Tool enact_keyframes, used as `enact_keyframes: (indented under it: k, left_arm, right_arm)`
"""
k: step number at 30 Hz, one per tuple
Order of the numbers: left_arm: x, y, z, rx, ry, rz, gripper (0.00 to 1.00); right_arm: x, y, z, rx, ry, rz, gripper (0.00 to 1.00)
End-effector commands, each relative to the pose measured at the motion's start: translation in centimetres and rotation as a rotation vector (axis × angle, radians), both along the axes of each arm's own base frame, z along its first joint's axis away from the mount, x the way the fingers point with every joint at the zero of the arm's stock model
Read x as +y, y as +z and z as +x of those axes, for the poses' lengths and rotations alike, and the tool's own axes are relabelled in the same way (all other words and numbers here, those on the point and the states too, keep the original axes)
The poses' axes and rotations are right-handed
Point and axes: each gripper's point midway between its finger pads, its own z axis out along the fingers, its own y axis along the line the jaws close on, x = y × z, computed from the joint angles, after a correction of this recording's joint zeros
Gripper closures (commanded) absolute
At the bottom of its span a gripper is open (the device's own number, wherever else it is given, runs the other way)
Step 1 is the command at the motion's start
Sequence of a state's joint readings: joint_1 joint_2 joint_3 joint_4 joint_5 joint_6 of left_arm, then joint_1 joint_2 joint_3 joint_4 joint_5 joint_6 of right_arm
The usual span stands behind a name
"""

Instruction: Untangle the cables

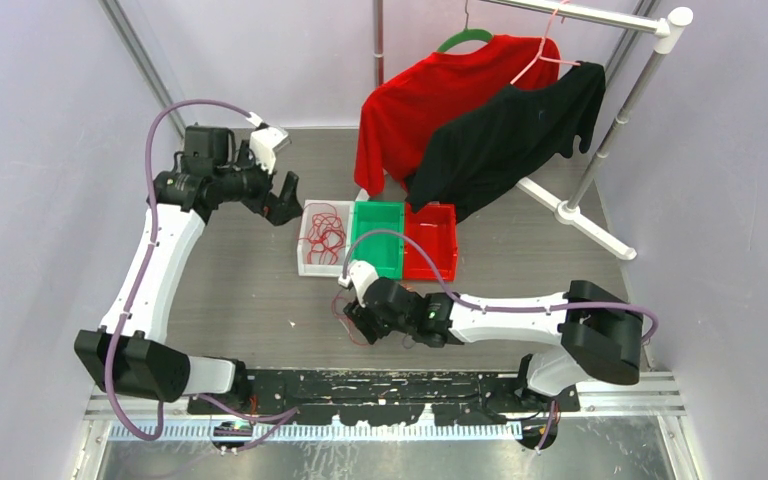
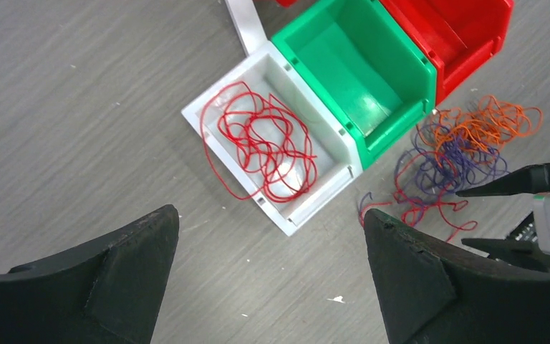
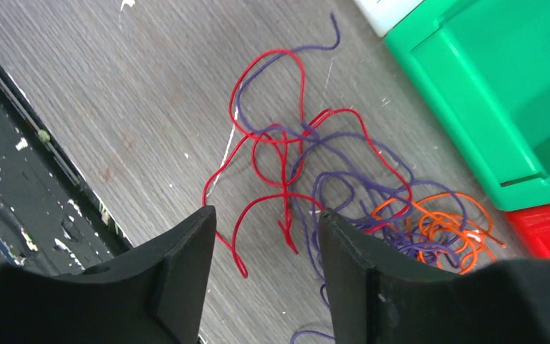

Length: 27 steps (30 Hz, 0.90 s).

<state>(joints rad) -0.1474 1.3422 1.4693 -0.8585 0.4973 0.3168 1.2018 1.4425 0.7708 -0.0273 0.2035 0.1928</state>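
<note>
A tangle of thin red, purple and orange cables (image 3: 344, 186) lies on the table in front of the green bin (image 3: 487, 86); it also shows in the left wrist view (image 2: 458, 154). My right gripper (image 3: 266, 213) is open and empty, low over the tangle's near edge, with a red strand end between its fingers. In the top view it (image 1: 360, 318) hides most of the tangle. More red cables (image 2: 265, 140) lie loose in the white bin (image 2: 315, 204), one loop hanging over its rim. My left gripper (image 2: 268, 215) is open and empty, held above the table left of the white bin (image 1: 307, 262).
White, green (image 1: 378, 240) and red (image 1: 430, 245) bins stand side by side mid-table. A clothes rack (image 1: 600, 140) with a red shirt (image 1: 420, 100) and a black shirt (image 1: 510, 140) stands behind them. A black rail (image 1: 380, 385) runs along the near edge.
</note>
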Motion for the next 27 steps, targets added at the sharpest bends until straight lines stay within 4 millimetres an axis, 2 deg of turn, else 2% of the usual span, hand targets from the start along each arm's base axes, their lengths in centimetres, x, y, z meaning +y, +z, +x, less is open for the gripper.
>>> enact_keyframes:
  k: [1,8,10,15,16,18,20,23,27]
  left_arm:
    - [-0.7,-0.4,-1.6,0.039,-0.040,-0.057,0.01]
    - [-0.9,-0.1,-2.5,0.030,-0.054,-0.071,0.02]
    - [-0.9,0.9,-3.2,-0.003,-0.063,-0.080,0.02]
    - [-1.1,1.6,-3.9,-0.019,-0.081,-0.093,0.02]
    - [-1.2,1.8,-4.0,-0.024,-0.087,-0.094,0.02]
    - [-1.2,2.0,-4.2,-0.031,-0.097,-0.097,0.02]
    - [-1.4,2.2,-4.5,-0.034,-0.110,-0.103,0.03]
    - [-2.0,2.3,-5.4,-0.025,-0.156,-0.126,0.04]
    - [-3.0,2.1,-7.3,-0.027,-0.239,-0.175,0.02]
  right_arm:
    - [0.6,0.0,-1.0,0.012,0.022,-0.006,0.43]
    - [0.1,-2.4,-2.1,0.041,-0.006,-0.052,0.53]
    - [-0.1,-2.6,-2.0,0.032,-0.015,-0.066,0.56]
    - [-0.6,-2.4,-1.0,-0.018,-0.052,-0.092,0.70]
    - [-0.8,-2.2,-0.7,-0.032,-0.064,-0.098,0.76]
    - [-0.8,-1.2,-0.5,-0.045,-0.071,-0.081,0.89]
    - [-0.5,0.6,-0.5,-0.050,-0.071,-0.031,0.97]
    - [0.3,4.5,-1.4,-0.031,-0.031,0.100,0.99]
    - [0.2,10.1,-1.4,-0.006,-0.031,0.280,0.99]
